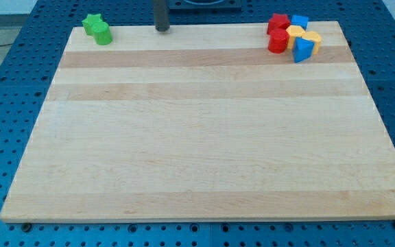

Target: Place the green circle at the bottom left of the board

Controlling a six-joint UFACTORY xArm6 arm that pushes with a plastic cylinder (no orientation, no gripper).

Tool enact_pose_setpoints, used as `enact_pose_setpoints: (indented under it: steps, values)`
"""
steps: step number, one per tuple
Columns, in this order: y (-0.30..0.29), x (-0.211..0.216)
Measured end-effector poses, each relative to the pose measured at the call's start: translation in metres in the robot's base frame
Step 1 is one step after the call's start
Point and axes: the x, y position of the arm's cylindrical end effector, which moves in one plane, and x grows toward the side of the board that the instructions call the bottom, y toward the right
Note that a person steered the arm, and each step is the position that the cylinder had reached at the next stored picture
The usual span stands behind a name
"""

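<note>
**Green circle yet to leave the far corner**

We stand at the top edge of the bench [204, 137], our tip [162, 30] resting on the wood a little left of the middle of that edge. The tool is a plain dark rod with nothing to part or close, so no clamping state applies; it touches no block.

The green circle [103, 35] sits in the top left corner of the bench, pressed against a green star [92, 24] that lies just behind it toward the corner. Our tip is near this pair, to the view's right of it, but clearly apart.

In the top right corner a tight cluster is gathered: two red blocks [278, 34], two yellow blocks [300, 34] and two blue blocks [302, 49], touching one another; their exact shapes are hard to read at this size.

We judge the task as barely begun. The circle lies at the far end of the left edge from its goal, and the bottom left corner holds nothing. What remains is the whole journey: we must get behind the circle, part it from the star, and push it down the left side.
</note>
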Motion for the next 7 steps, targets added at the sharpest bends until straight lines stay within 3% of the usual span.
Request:
enact_pose_setpoints:
  steps: [7]
  values:
    - [-0.118, 0.0]
